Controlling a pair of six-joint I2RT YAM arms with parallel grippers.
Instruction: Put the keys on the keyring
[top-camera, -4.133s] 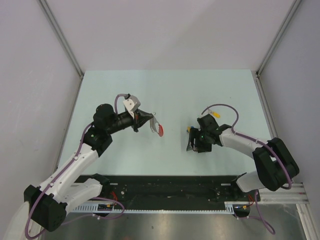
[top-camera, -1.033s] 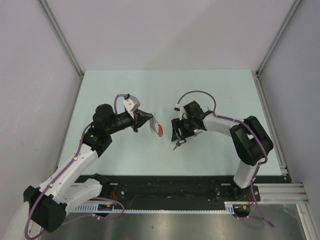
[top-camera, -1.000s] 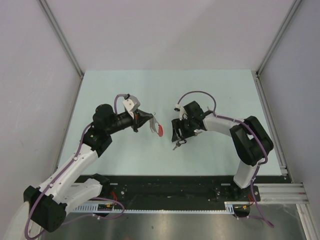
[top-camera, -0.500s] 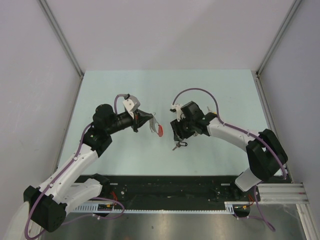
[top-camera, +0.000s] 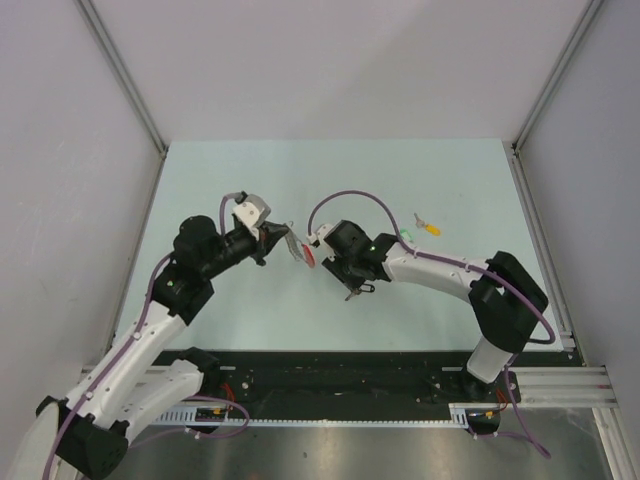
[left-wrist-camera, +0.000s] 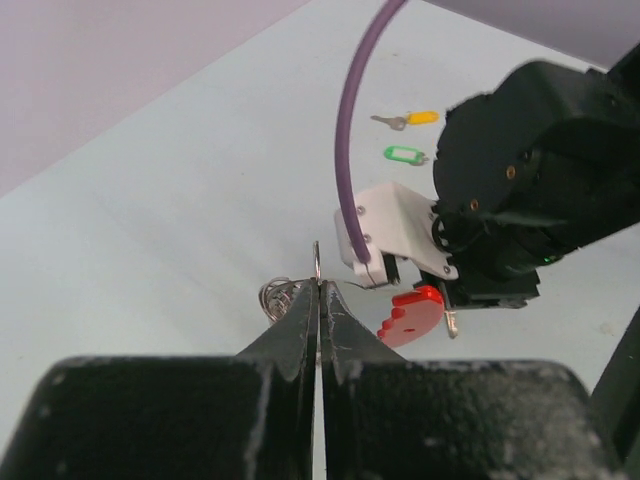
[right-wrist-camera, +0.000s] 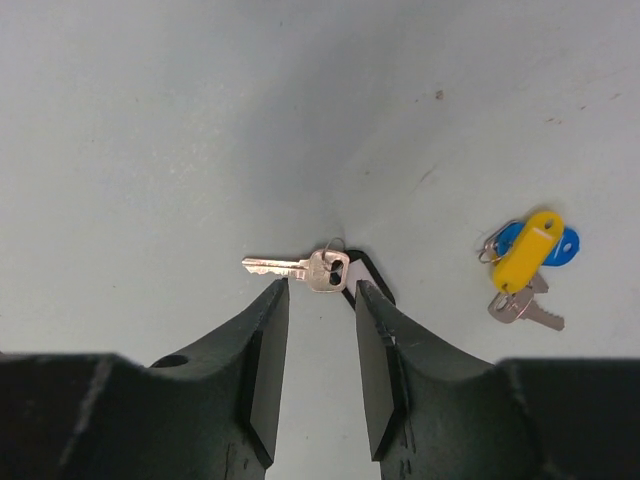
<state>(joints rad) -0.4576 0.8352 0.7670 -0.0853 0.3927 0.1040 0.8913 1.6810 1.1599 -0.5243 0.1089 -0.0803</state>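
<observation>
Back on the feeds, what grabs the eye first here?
The two grippers sit close together at centre: the left gripper pinches the keyring, its red tag hanging just before the right gripper. Past the right gripper's open fingers lies a silver key with a black tag, with a blue-and-yellow bunch off to its side.

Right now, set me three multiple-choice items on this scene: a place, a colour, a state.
1. The green tag lies: A) on the table beside the yellow-headed key; B) between the right jaws; C) between the left jaws.
2. The oval tag on the keyring is: A) blue; B) red; C) white.
3. The left jaws are: A) wide open; B) shut on a yellow key; C) shut on the keyring.
1 A: it sits next to that key. 2 B: plainly red. 3 C: no gap shows, and its wire loop is pinched.
</observation>
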